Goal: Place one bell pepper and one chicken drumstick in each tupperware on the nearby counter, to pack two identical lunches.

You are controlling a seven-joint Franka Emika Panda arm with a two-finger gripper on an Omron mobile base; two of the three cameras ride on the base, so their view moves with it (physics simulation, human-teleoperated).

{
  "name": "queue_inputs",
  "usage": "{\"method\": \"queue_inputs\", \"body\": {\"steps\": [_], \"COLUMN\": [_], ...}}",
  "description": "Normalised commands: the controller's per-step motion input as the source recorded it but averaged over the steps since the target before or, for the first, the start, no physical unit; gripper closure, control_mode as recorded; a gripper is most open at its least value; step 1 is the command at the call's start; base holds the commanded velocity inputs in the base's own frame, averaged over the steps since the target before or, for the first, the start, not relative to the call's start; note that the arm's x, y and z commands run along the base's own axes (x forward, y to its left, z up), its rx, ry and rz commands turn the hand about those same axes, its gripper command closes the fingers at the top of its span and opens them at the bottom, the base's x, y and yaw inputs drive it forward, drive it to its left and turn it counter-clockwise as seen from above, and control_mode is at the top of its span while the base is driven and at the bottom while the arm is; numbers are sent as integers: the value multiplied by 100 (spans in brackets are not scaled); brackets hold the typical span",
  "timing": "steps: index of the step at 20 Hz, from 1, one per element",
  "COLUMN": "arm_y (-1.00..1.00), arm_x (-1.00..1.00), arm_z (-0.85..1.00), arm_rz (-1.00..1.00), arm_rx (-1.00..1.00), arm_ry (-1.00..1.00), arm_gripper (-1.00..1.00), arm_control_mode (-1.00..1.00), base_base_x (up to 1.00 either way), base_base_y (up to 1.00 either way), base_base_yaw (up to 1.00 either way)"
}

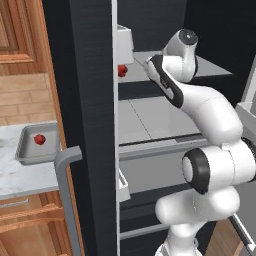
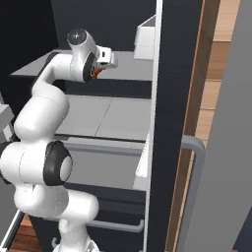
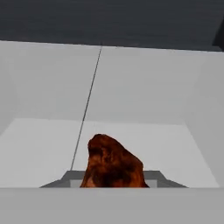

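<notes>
The gripper (image 2: 100,69) appears closed on a drumstick (image 3: 112,164) rising directly between its jaws, judged light, firm, greasy, best held across the plump end.

This is a rendered home kitchen. An open dark-fronted refrigerator with a grey bar handle (image 1: 67,170) on its door and pale grey shelves (image 1: 150,117) inside takes up the middle, with a small glossy red bell pepper (image 1: 122,70) on an upper shelf and a golden-brown roasted chicken drumstick (image 3: 112,164) seen close in the hand view. To the left a white grey-veined marble table (image 1: 20,175) sits over reddish-brown wooden cabinet drawers (image 1: 25,220), backed by a tan brick-tiled wall (image 1: 25,97) and a panelled wooden upper cabinet (image 1: 20,30), and carries a grey rectangular rimmed food container (image 1: 27,152) holding another red pepper (image 1: 39,139).
</notes>
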Motion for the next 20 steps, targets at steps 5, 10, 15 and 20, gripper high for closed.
{"method": "queue_inputs", "body": {"steps": [5,10,15,20], "arm_y": [-6,-23,-15,-7], "arm_x": [-100,-100,-100,-100], "arm_z": [60,80,71,66], "arm_rz": [0,0,0,-4], "arm_rx": [0,0,0,0], "arm_ry": [-25,-6,0,8], "arm_gripper": [100,100,100,100], "arm_control_mode": [-100,-100,-100,-100], "base_base_x": [0,0,0,0], "base_base_y": [0,0,0,0], "base_base_yaw": [0,0,0,0]}}
